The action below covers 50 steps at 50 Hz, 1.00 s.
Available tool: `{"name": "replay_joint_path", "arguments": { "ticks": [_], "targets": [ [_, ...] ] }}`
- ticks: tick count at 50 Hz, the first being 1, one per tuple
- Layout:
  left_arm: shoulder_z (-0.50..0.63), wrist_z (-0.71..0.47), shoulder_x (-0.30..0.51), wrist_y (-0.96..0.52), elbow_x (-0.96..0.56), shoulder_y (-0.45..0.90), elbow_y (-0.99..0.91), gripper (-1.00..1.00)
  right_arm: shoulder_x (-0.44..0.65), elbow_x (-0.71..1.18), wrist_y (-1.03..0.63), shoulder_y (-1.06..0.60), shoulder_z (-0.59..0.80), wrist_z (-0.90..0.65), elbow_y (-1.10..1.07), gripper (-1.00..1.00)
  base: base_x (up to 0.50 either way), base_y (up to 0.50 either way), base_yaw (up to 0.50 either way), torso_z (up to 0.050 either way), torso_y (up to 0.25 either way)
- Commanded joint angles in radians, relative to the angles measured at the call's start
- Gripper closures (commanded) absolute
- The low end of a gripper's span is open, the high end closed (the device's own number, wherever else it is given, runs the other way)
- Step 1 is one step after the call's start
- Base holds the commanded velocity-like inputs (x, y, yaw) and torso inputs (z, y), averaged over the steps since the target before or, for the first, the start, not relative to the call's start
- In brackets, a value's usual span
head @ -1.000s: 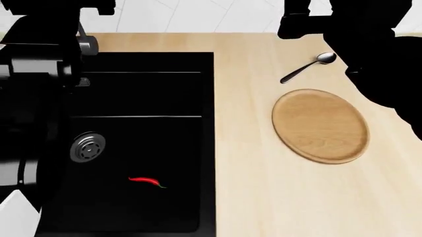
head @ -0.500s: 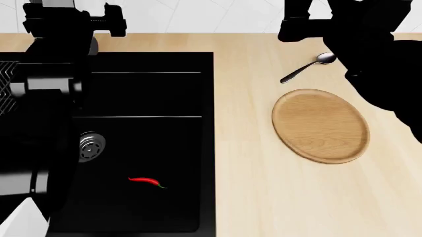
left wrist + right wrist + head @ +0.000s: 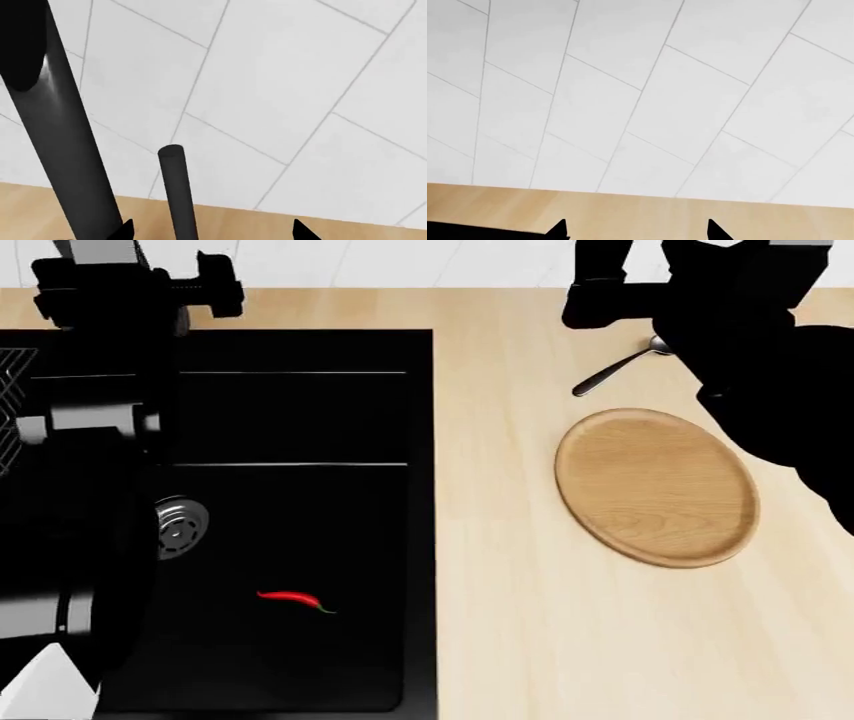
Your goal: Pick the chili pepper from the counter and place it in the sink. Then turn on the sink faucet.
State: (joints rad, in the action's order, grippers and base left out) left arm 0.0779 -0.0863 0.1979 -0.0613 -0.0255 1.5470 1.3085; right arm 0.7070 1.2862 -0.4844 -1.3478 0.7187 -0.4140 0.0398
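Note:
The red chili pepper point(image 3: 294, 600) lies on the floor of the black sink point(image 3: 334, 420), near the round drain point(image 3: 178, 523). My left gripper point(image 3: 127, 280) is at the sink's back left, over the faucet, which my arm hides in the head view. In the left wrist view the left gripper point(image 3: 211, 232) is open. The faucet's thin upright lever point(image 3: 177, 195) stands between its fingertips point(image 3: 123, 230), untouched, beside the thick spout tube point(image 3: 60, 140). My right gripper point(image 3: 601, 285) is open and empty over the counter point(image 3: 507, 620); its wrist view point(image 3: 636, 231) faces the tiled wall.
A round wooden plate point(image 3: 657, 487) lies on the counter right of the sink, with a metal spoon point(image 3: 621, 365) behind it, partly under my right arm. A wire rack point(image 3: 11, 410) shows at the sink's left edge. The white tiled wall point(image 3: 287, 75) stands close behind the faucet.
My left arm has moved away from the back wall, over the faucet. The head view has shifted slightly, so the scene sits higher in the frame. The chili and my right arm have not moved.

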Motion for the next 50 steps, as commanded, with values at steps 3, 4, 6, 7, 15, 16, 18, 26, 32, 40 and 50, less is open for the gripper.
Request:
{"name": "replay_joint_path", "arguments": {
  "ticks": [3,4,6,7,15,16,18,26,32,40,50],
  "targets": [
    [-0.013,-0.075,0.011,0.028,0.014,0.014,-0.001,-1.0,0.002,0.002,-0.001,0.004,-0.001,-0.001,-0.006,-1.0,0.0,0.0,0.0,0.0,0.0],
    [-0.014,-0.072,0.01,0.028,0.014,0.014,-0.001,-1.0,0.002,0.001,-0.002,0.003,0.0,0.001,-0.003,-1.0,0.0,0.0,0.0,0.0,0.0],
    [-0.012,-0.064,0.008,0.027,0.014,0.016,-0.001,-1.0,0.002,0.002,-0.004,-0.001,-0.001,0.001,-0.002,-1.0,0.0,0.0,0.0,0.0,0.0],
    [-0.013,-0.064,0.007,0.027,0.014,0.016,-0.001,-1.0,0.003,0.002,-0.004,-0.001,-0.001,0.0,-0.004,-1.0,0.0,0.0,0.0,0.0,0.0],
    [-0.018,-0.039,-0.002,0.044,0.006,0.03,-0.001,-1.0,0.005,0.002,-0.003,0.002,-0.003,0.002,-0.004,-1.0,0.0,0.0,0.0,0.0,-0.188],
    [-0.003,-0.031,-0.003,0.036,0.02,0.031,-0.001,-1.0,0.005,0.002,-0.003,0.003,-0.003,0.002,-0.004,-1.0,0.0,0.0,0.0,0.0,0.0],
    [-0.001,-0.02,-0.005,0.039,0.02,0.032,-0.001,-1.0,0.005,0.003,-0.003,0.004,-0.003,0.002,-0.005,-1.0,0.0,0.0,0.0,0.0,0.0],
    [0.003,0.001,-0.002,0.067,0.021,0.03,-0.001,-1.0,0.002,0.001,0.001,0.01,-0.002,0.008,-0.001,-1.0,0.0,0.0,0.0,0.0,0.0],
    [-0.003,0.057,-0.007,0.11,0.007,0.024,-0.001,-1.0,0.009,0.009,-0.001,0.013,-0.007,0.004,-0.011,-1.0,0.0,0.0,0.0,0.0,0.0],
    [-0.011,0.197,-0.025,0.162,-0.022,0.005,-0.002,-1.0,0.009,0.008,0.002,0.015,-0.008,0.005,-0.009,-1.0,0.0,0.0,0.0,0.0,0.0],
    [-0.02,0.378,-0.037,0.022,-0.083,-0.093,-0.272,-1.0,0.009,0.007,0.002,0.016,-0.01,0.004,-0.008,-1.0,0.0,0.0,0.0,0.0,0.0]
  ]
}}
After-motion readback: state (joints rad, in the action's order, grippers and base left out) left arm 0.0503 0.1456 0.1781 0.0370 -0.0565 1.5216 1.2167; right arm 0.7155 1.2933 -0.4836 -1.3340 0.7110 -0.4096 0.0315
